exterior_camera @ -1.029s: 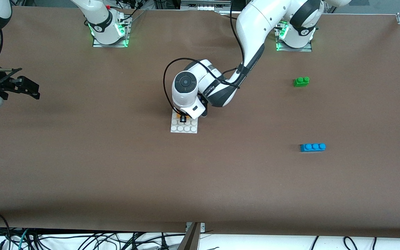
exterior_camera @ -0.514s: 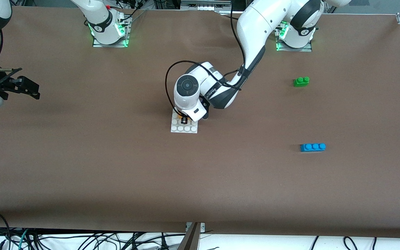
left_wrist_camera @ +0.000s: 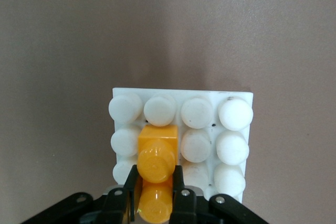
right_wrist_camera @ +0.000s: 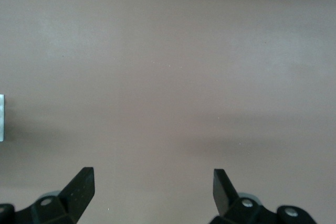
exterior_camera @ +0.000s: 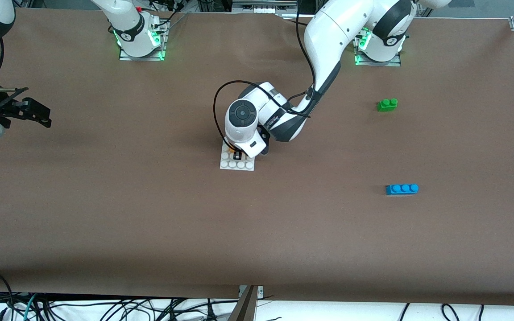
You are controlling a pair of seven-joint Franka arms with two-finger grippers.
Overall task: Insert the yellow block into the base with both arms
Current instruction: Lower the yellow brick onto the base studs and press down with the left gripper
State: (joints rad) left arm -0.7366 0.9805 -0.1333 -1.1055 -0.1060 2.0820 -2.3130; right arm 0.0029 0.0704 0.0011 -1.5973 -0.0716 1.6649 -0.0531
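Progress, as you would have read it from these views: the carry looked finished and the seating was the step in hand. Your left hand (exterior_camera: 238, 154) was down over the base (exterior_camera: 225, 164), its fingers (left_wrist_camera: 129, 185) pinching the yellow block (left_wrist_camera: 156, 169) by its two long sides. In the left wrist view the block lay on the stud grid, lined up with the second column of studs in from one edge, one end reaching toward the base's edge row but not covering it. Only a sliver of orange showed beneath the hand in the front view.

Whether the block had been pressed fully home you could not have told; no gap or flush line under it was visible. You would have judged it at or near contact, with the final push and the release not yet done.

Your right hand (right_wrist_camera: 152, 187) had its fingers spread wide, with nothing between them, and it hung over bare brown desk (exterior_camera: 105, 200) toward the right arm's end. That arm was waiting. It was well apart from the base, so the bracing implied by a two-arm task had not begun, as far as you could see.

Two other bricks sat untouched toward the left arm's end of the desk: a green brick (exterior_camera: 387, 104), and a blue brick (exterior_camera: 402, 189) nearer the front camera.

Left to do, by your reckoning: confirm the block was seated, open the left hand, lift clear.
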